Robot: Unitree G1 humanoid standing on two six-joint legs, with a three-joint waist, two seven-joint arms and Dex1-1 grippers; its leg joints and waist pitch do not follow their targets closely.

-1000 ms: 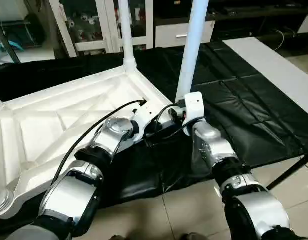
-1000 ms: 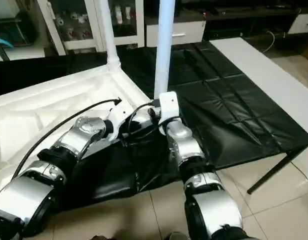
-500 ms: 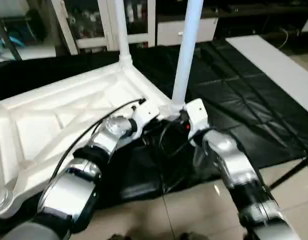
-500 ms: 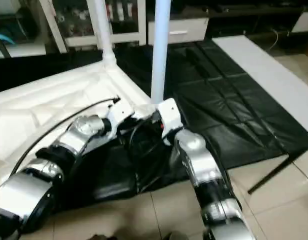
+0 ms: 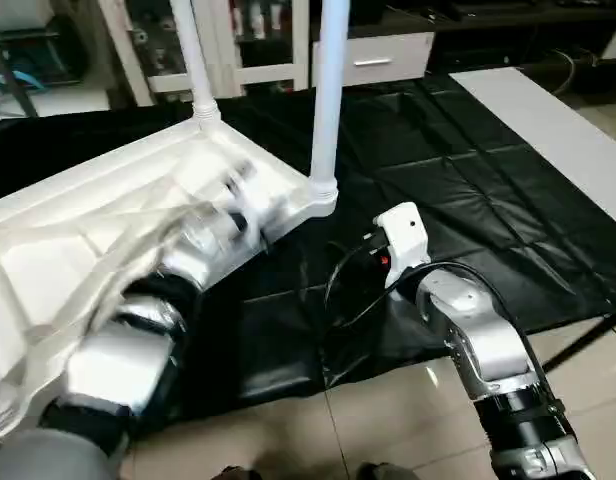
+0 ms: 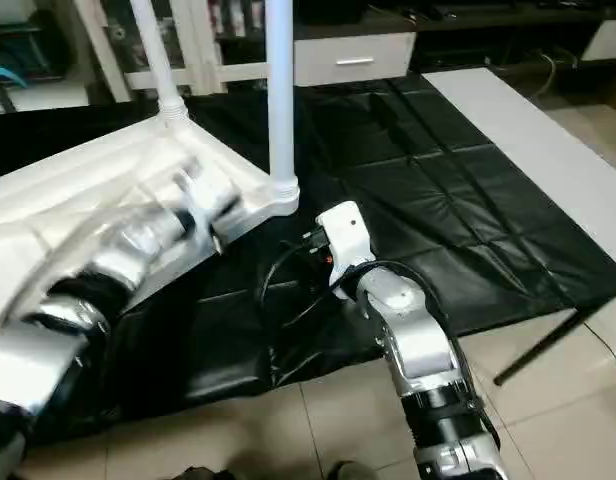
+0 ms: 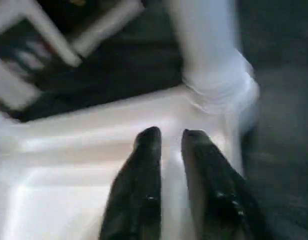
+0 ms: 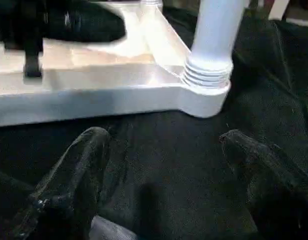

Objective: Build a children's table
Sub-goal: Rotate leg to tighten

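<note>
The white tabletop [image 5: 108,170] lies upside down on the black-covered work table. Two white legs stand in its corner sockets, a near one [image 5: 328,100] and a far one [image 5: 188,50]. My left gripper [image 7: 169,135] is moving above the tabletop, slightly open and empty, close to the near leg [image 7: 214,60]. In the head views the left arm is blurred. My right gripper [image 8: 164,137] is open and holds nothing. It hovers over the black cover, a short way back from the near leg's ribbed socket [image 8: 206,95].
The black cover [image 5: 468,170] reaches the work table's front edge, with tiled floor [image 5: 388,420] below. A white board [image 5: 548,120] lies at the far right. Cabinets [image 5: 258,40] stand behind. A loose cable [image 5: 348,290] loops beside my right wrist.
My right gripper has come away from the near leg's base and drawn back. The tabletop with its two legs has slid left together with my left arm.
</note>
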